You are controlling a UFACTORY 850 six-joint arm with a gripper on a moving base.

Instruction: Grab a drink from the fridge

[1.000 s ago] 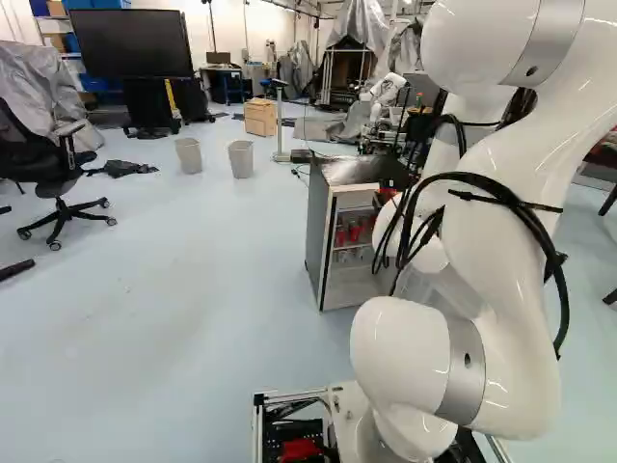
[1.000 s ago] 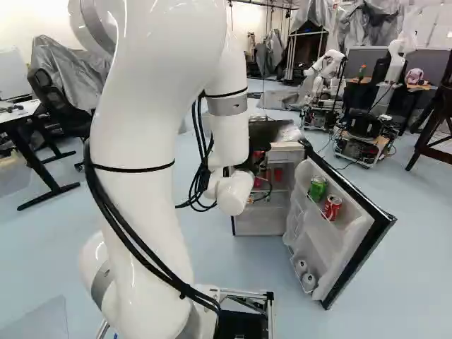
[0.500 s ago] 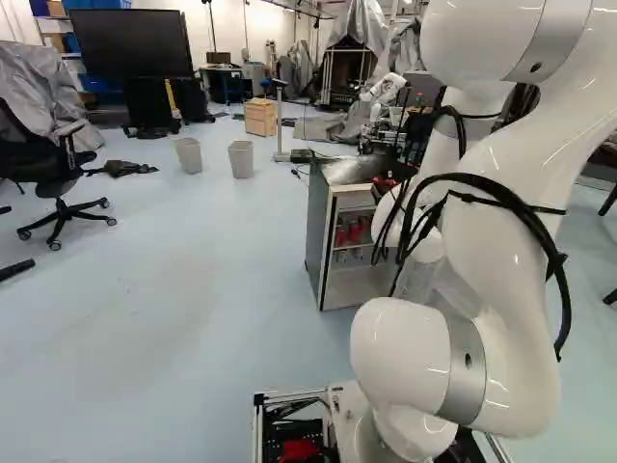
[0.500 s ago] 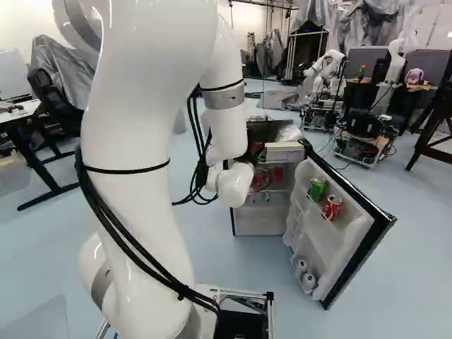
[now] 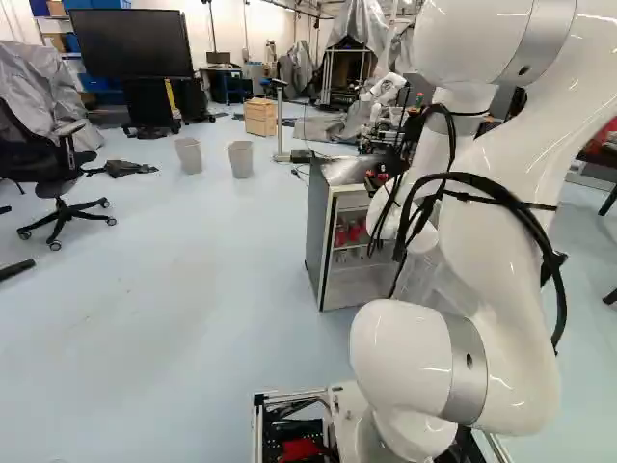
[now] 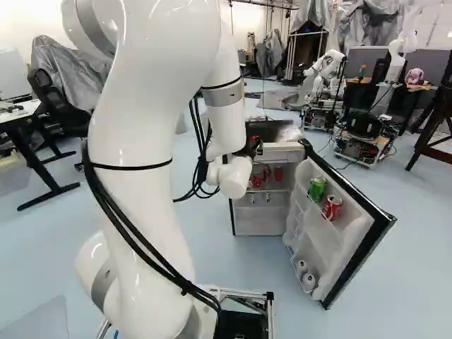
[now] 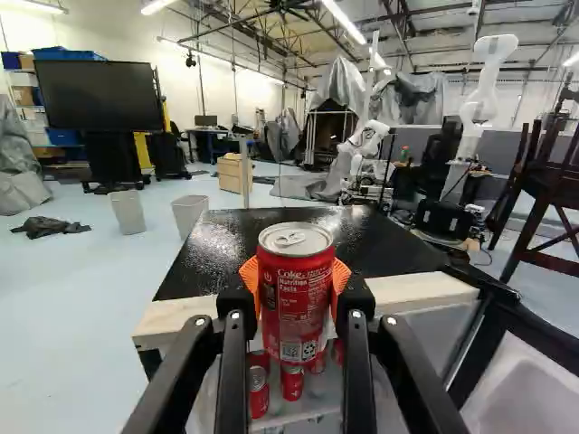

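One red soda can (image 7: 295,316) clenched in the gripper (image 7: 296,274), just raised clear of the fridge shelves (image 6: 280,190): grab seemingly done.

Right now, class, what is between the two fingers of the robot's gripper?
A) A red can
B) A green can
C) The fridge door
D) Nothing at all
A: the wrist view shows a red can standing upright between the fingers, an orange pad against it on either side.
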